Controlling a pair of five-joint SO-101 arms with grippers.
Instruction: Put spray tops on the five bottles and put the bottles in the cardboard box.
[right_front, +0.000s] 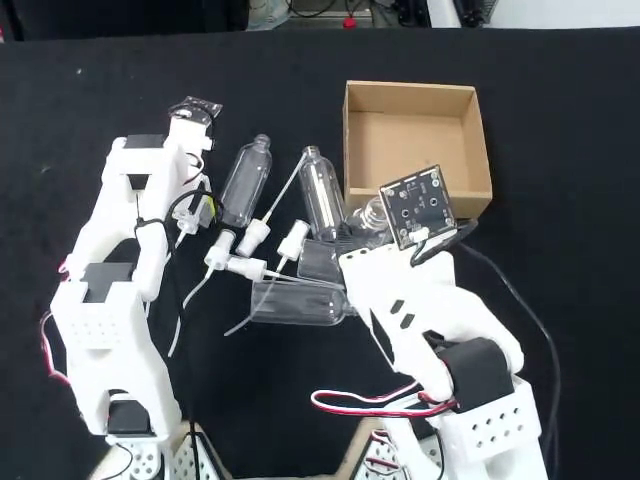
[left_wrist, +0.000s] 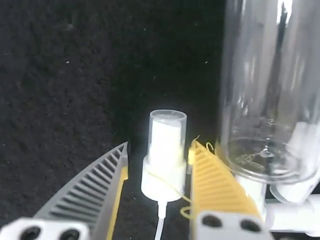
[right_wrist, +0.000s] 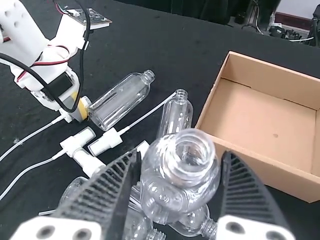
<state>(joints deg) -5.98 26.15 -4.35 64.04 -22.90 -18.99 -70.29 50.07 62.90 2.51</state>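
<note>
I read left gripper (left_wrist: 160, 146) fingers spread astride spray top (left_wrist: 167, 131), top's long axis along fingers, tube toward wrist. One finger touching, other apart. Lying bottle (left_wrist: 270, 100) just beside, crowding closure. Loose tops (right_front: 253, 236) in middle. Right gripper (right_wrist: 181, 154) pinches tilted bottle (right_wrist: 182, 175), mouth open. Cardboard box (right_wrist: 270, 92) near, beyond.

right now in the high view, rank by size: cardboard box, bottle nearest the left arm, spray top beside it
1. cardboard box
2. bottle
3. spray top
All lie on one table, so nearness hardly skews it.
</note>
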